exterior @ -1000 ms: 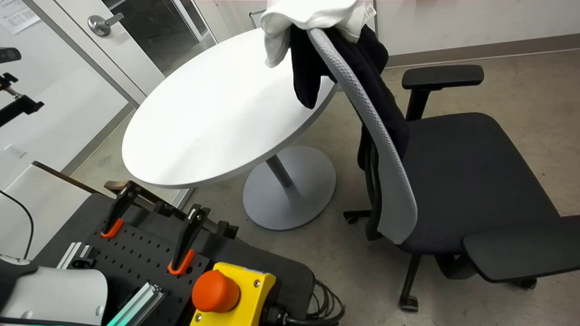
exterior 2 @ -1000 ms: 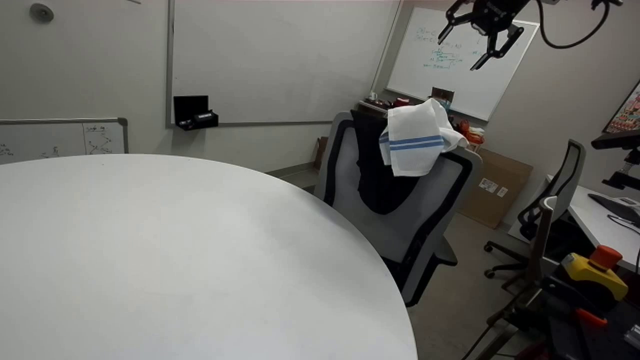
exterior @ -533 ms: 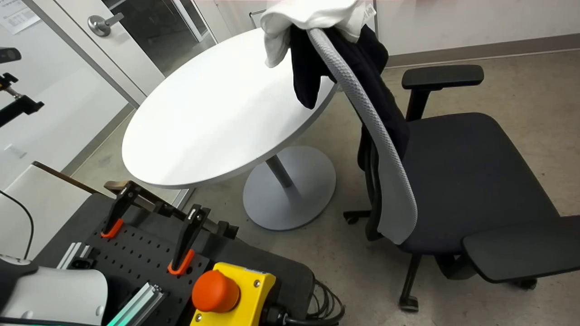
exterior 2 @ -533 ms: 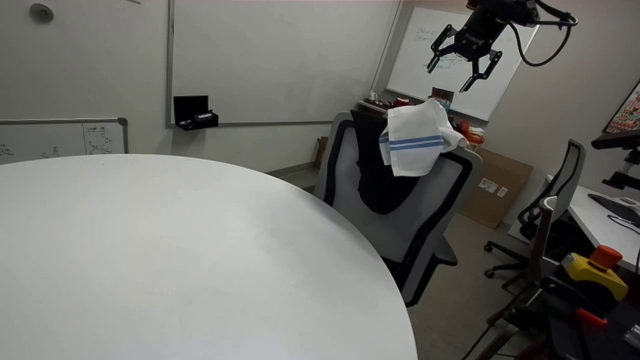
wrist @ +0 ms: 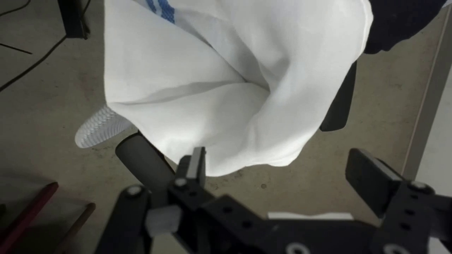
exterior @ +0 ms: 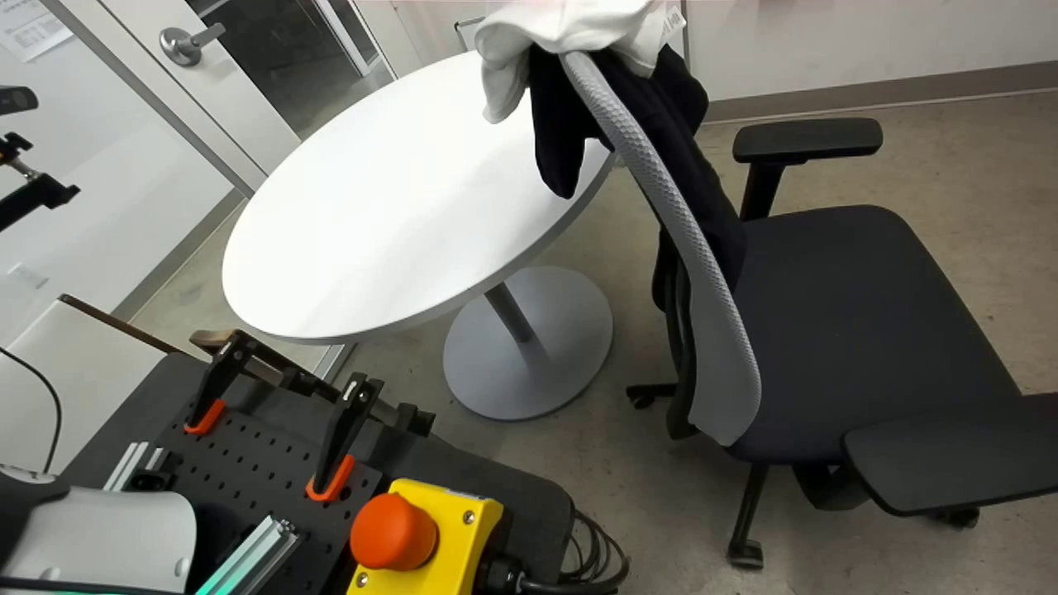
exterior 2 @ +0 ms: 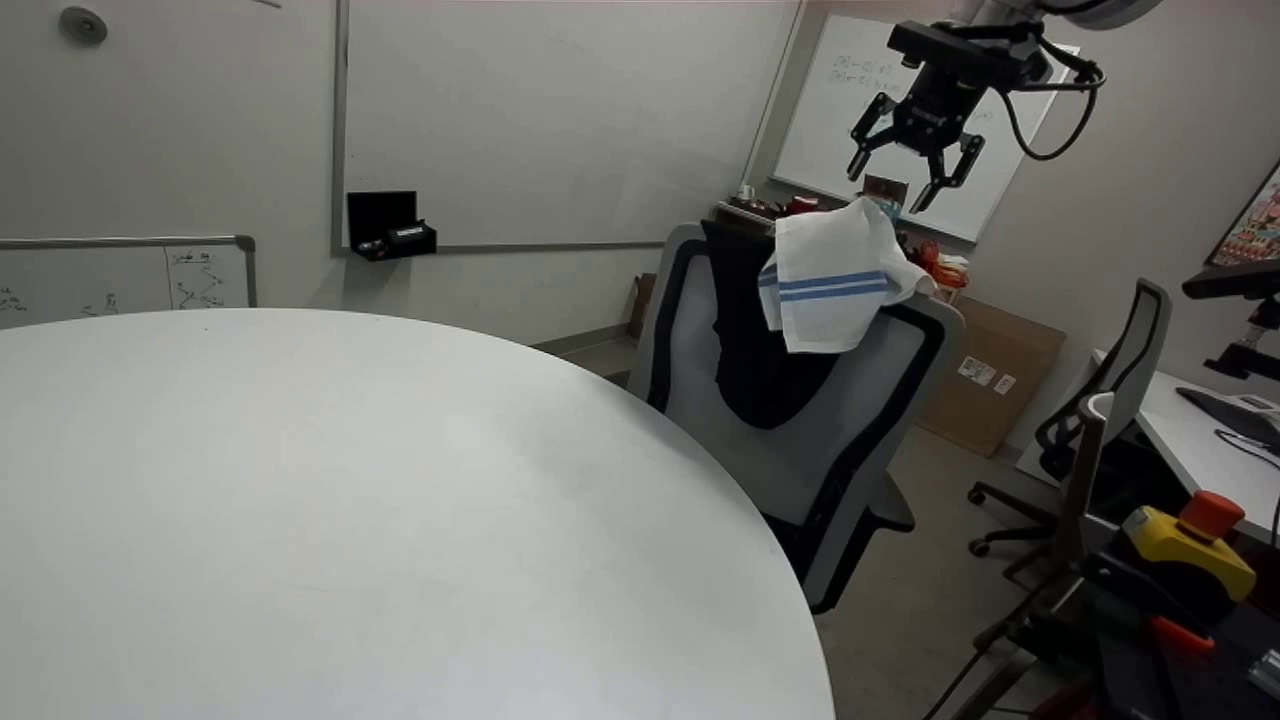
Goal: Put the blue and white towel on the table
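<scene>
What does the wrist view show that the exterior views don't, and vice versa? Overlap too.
Only the wrist view: the deep fold in the blue and white towel, seen from above.

Only the exterior views: the emergency-stop button, in both; the door handle and the pedestal base of the white table, in an exterior view.

Shared by all: towel, office chair, black cloth. The gripper, open, shows in the wrist view and in an exterior view.

No words are big or clear enough to read. Green writing (exterior 2: 862,75) is on the slanting white board (exterior 2: 825,135), dark writing (exterior 2: 198,288) is on the low gray-framed white board (exterior 2: 125,280), tiny print (exterior: 40,40) is on the white paper sheet (exterior: 23,23), and white stickers (exterior 2: 976,371) are on the brown cardboard box (exterior 2: 1012,342).
</scene>
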Robot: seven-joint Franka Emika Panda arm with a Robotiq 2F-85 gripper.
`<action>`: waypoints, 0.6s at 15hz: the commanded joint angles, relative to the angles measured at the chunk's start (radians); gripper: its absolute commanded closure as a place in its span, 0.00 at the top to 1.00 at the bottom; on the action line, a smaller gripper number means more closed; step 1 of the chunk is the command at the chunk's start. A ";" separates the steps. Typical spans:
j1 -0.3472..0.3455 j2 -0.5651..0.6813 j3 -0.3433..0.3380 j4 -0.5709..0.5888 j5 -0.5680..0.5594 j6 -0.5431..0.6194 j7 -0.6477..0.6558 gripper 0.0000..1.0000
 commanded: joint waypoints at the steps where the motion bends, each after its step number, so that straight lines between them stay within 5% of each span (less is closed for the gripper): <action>1: 0.040 0.043 -0.019 0.028 -0.025 -0.022 0.049 1.00; 2: 0.047 0.049 -0.019 0.023 -0.026 -0.022 0.053 0.93; 3: 0.053 0.054 -0.019 0.023 -0.024 -0.024 0.054 0.74; 9: 0.076 0.060 -0.017 0.011 -0.008 -0.011 0.041 0.29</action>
